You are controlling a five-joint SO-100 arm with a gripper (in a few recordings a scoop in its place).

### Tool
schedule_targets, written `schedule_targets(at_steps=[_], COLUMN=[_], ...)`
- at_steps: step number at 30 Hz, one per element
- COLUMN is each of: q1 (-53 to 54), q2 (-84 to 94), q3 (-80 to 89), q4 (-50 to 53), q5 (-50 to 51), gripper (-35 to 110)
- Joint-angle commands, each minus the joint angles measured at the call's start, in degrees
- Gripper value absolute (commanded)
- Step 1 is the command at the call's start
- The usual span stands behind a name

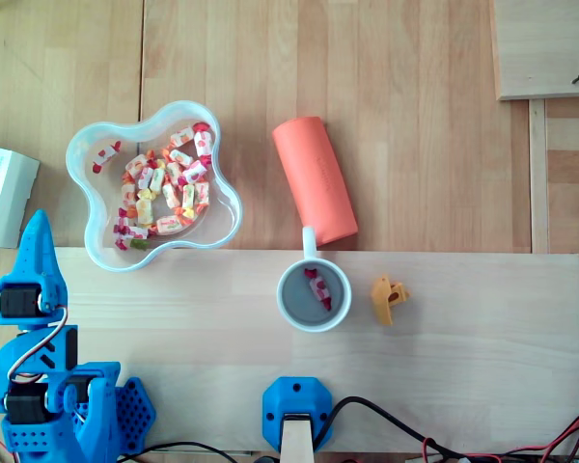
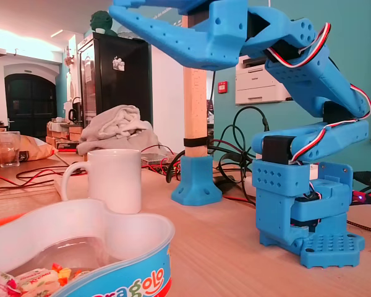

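Candies in red-and-yellow wrappers (image 1: 164,188) mostly sit in the clear wavy plastic bowl (image 1: 75,169); one wrapped candy (image 1: 319,289) lies in the white ceramic mug (image 1: 309,243); blue two-finger gripper (image 1: 37,227), just left of the bowl, looks closed and empty.

Candy bowl (image 2: 145,238) half beyond the fixed view's lower edge, pincer (image 2: 115,7) partly beyond its upper edge
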Motion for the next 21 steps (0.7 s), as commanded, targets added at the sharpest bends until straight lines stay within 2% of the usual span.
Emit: schedule_targets(at_steps=[1,21], q1=[-0.9,-0.9], q2=[1.1,1.1], q3=[12.8,12.8], q4=[-0.3,-0.3], q5=[-0.1,-0.4], gripper=[-2,-2])
